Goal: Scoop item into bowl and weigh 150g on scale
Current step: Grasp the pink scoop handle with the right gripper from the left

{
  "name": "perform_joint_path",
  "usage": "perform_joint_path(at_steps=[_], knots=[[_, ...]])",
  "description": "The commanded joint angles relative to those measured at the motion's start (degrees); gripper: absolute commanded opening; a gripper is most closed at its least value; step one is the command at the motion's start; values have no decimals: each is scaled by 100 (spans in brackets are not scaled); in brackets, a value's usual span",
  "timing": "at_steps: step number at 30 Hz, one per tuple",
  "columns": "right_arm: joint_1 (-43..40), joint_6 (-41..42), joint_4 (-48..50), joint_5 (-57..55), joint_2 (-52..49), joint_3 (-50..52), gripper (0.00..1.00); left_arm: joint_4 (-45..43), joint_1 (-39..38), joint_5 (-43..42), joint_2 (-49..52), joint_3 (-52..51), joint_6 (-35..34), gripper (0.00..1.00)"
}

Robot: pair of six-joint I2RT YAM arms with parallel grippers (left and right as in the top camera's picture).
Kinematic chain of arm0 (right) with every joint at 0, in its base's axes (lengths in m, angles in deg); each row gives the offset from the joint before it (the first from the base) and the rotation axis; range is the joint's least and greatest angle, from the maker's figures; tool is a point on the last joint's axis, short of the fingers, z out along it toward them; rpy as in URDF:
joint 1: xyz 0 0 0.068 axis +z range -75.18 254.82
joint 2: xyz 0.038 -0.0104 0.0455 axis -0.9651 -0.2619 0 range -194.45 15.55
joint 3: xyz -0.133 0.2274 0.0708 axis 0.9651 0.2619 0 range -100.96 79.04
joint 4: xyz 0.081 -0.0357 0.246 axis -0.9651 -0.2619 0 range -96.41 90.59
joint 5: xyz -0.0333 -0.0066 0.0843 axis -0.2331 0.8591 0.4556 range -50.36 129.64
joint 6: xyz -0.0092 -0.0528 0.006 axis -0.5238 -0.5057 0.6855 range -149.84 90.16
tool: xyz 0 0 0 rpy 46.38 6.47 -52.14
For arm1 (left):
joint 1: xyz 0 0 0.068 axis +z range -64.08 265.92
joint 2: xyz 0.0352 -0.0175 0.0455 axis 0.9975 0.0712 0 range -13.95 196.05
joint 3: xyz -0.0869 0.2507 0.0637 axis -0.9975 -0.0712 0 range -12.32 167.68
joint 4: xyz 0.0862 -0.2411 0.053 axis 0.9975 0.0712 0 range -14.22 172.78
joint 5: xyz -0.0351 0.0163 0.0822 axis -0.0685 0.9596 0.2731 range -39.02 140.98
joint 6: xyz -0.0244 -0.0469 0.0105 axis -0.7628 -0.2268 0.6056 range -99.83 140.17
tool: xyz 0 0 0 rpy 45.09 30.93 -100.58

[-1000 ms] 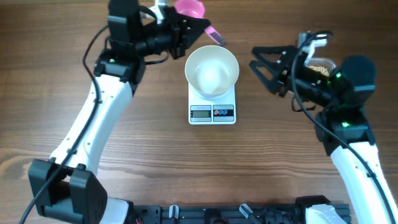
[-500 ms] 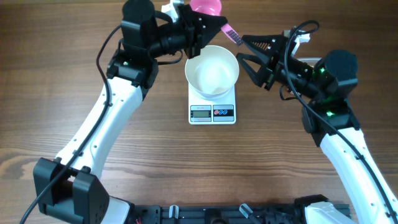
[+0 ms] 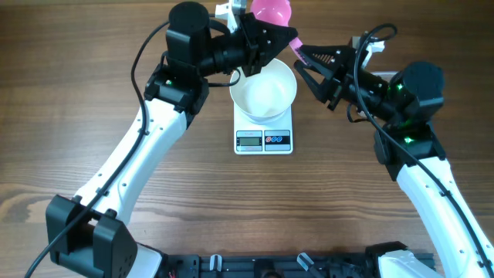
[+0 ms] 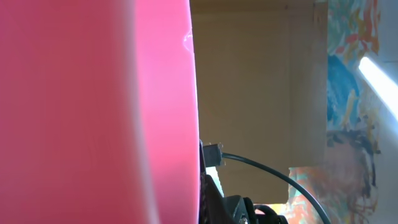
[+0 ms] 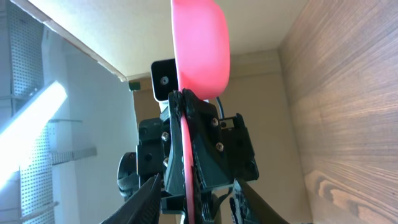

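The scoop runs off the top edge of the overhead view. In the left wrist view it is only a blurred pink wall filling the left half. Its hollow faces up to the overhead camera, and what shows of it looks empty. The right arm covers part of the table below it.

The table is dark brown wood with a strong grain. Behind it the wrist views show a beige wall, a bright strip light and a colourful picture.

The left gripper is clamped tight on the scoop's handle and holds the scoop over the far rim of the bowl. The bowl sits on the scale.

The right gripper has its jaws partly apart, just beside the handle's end. Its fingers frame the scoop and the left gripper, and whether they touch the handle I cannot tell.
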Motion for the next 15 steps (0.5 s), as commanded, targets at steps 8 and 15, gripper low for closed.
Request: perform_joint_path(at_steps=[8,15], knots=[[24,-157,76,-426,-59,-92,30,323,-203,503,-114,92,-341,4],[24,-308,72,-413,-61,-92,24,323,-201,501,-114,92,-363,4]])
